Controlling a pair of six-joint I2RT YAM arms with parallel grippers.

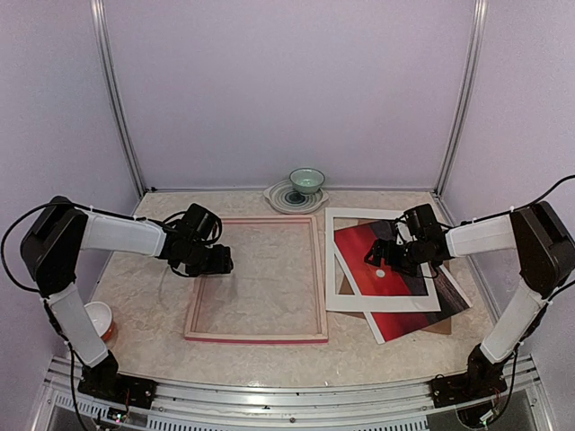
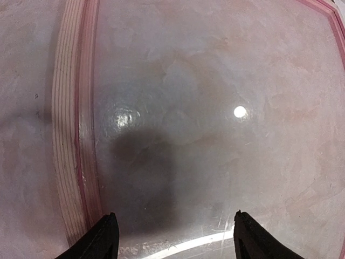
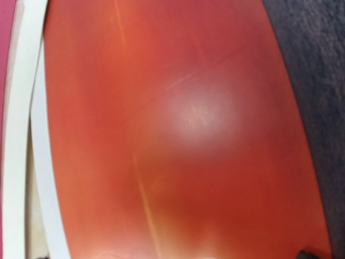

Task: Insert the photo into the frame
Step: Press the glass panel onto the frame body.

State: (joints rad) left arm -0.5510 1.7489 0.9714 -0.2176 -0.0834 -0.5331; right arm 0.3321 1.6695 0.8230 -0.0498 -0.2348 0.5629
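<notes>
Over at three o'clock, your right gripper [image 1: 388,260] hangs spread wide above the photo [image 1: 406,312] beneath a white mat [image 1: 338,269]; at nine o'clock your left gripper [image 2: 175,216], jaws parted, hovers over the frame [image 1: 256,338]

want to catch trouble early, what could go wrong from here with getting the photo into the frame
1. The photo lies partly under the white mat, so lifting it could drag the mat along.
2. The photo lies flat; the open right gripper close above it might crease it when pinching.
3. The open left gripper hangs over the glossy pane inside the frame; pressing down could scratch it.
</notes>
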